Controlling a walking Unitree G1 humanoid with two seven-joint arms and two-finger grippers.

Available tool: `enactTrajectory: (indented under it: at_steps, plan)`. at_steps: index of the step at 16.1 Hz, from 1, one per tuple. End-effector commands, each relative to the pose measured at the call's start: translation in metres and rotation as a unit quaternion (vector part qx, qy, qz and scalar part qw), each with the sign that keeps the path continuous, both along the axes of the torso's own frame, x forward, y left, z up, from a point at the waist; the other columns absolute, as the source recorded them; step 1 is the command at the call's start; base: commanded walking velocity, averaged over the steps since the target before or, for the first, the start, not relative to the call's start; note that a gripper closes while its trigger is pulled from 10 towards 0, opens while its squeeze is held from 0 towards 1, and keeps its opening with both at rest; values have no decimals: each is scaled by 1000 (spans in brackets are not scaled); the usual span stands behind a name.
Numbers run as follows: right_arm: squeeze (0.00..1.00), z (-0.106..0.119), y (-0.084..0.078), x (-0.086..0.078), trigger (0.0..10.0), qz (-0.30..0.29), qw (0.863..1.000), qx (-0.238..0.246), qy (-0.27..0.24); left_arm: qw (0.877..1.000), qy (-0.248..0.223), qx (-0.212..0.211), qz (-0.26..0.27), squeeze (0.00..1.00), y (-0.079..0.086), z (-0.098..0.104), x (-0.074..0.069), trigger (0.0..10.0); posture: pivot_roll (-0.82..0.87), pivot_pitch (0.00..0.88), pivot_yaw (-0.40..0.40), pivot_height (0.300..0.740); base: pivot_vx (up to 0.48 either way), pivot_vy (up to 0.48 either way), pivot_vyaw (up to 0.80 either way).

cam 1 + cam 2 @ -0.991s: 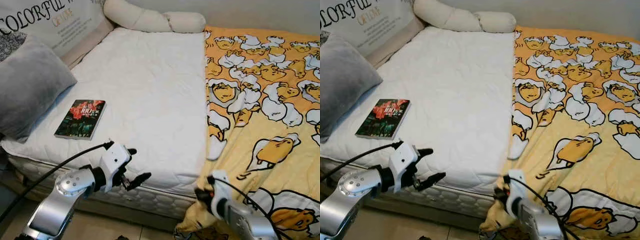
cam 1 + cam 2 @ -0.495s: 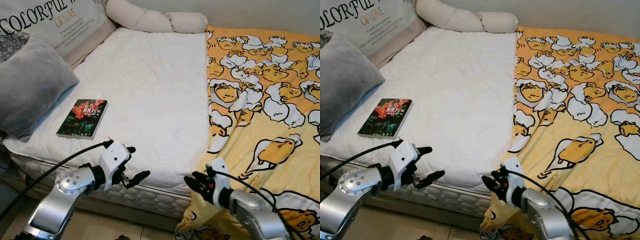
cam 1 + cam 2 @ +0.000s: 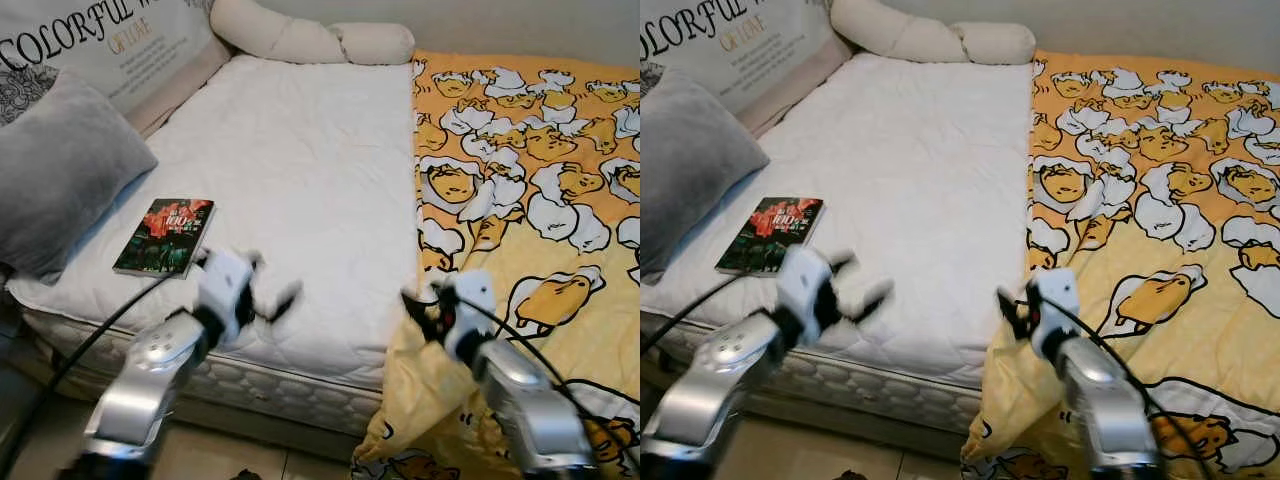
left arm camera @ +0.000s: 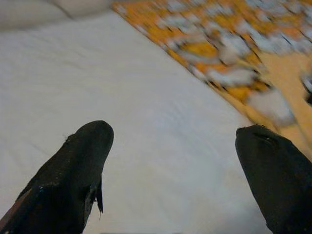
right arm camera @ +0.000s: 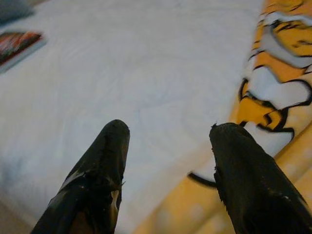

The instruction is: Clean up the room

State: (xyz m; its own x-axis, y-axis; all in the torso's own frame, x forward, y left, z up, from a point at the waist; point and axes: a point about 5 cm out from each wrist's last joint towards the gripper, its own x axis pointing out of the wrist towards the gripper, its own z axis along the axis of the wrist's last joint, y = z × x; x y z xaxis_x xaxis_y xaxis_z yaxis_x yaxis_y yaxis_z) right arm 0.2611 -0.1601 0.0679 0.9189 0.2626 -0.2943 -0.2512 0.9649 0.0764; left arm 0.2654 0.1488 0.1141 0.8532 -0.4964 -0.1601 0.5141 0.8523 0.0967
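The yellow blanket [image 3: 530, 200] with white and yellow cartoon figures covers the half of the bed on the right tool's side. Its edge runs down the middle of the bed and hangs over the front, just under the right tool [image 3: 425, 315]. The right wrist view shows that edge up close: a black-outlined white and orange figure just past one finger [image 5: 243, 165], and the bare white mattress [image 3: 300, 170] past the other finger. That tool's fingers are spread apart and hold nothing.

A book [image 3: 165, 237] with a dark red cover lies flat on the mattress, beside the left tool [image 3: 270, 295] and a little farther up the bed. The right wrist view catches the book [image 5: 17, 44] in a far corner, blurred. The left wrist view looks across the white mattress to the blanket [image 4: 234, 53] on the far side, all of it blurred. The left tool's fingers [image 4: 73, 170] are wide apart and empty, above the front part of the mattress.

The head views add more. A grey pillow [image 3: 60, 170] lies beyond the book, by the left edge of the bed. A cushion with big letters [image 3: 100, 45] leans behind it. A long cream bolster [image 3: 310, 40] lies across the far end of the bed
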Motion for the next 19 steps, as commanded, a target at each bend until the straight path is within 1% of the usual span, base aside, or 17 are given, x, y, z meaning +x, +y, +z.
enactTrajectory:
  at_steps: [1,2,4,5,7,10,12,13,14,15,16,19]
  plan:
    - [0,3,-5,2,10000,-27,1000,-10,-9,999,-15,14,37,0,9,2,3,10000,-51,0,28,740,0,0,0]
    - [0,5,-1,1,10000,-47,999,11,-16,998,-18,1,56,0,9,2,2,10000,-49,0,26,740,0,0,0]
    - [0,8,7,-1,10000,-48,998,9,-35,996,-17,-14,88,0,12,2,2,10000,-49,0,29,740,0,0,0]
    - [0,10,10,-2,10000,-58,997,13,-48,993,-20,-23,113,0,15,2,2,10000,-48,0,29,740,0,0,-725]
    - [0,15,9,-5,10000,-74,995,27,-64,990,-24,-35,137,0,18,4,0,10000,-45,0,33,740,0,0,-800]
    - [0,15,6,-10,10000,-79,994,31,-67,990,-32,-31,131,0,16,6,-3,10000,-37,0,32,740,0,0,-800]
    - [0,9,-2,-18,10000,-99,993,18,-55,990,-35,-29,131,0,14,9,-4,10000,-38,0,35,740,0,-362,-656]
    - [0,8,-3,-19,10000,-102,993,15,-54,990,-35,-29,132,0,14,9,-4,10000,-38,0,35,740,0,-390,-513]
    - [0,8,-5,-21,10000,-105,993,7,-52,990,-35,-28,133,0,14,9,-5,10000,-40,0,37,740,0,-386,0]
    - [0,6,-6,-22,10000,-100,993,-21,-56,991,-34,-16,129,0,14,8,-7,10000,-42,0,40,740,0,-390,0]
    - [0,5,-6,-23,10000,-95,993,-33,-56,991,-32,-12,129,0,14,7,-7,10000,-42,0,39,740,0,-386,0]
    - [0,6,-9,-24,10000,-101,993,-28,-52,992,-33,-4,125,0,12,6,-8,10000,-41,0,34,740,0,-386,0]
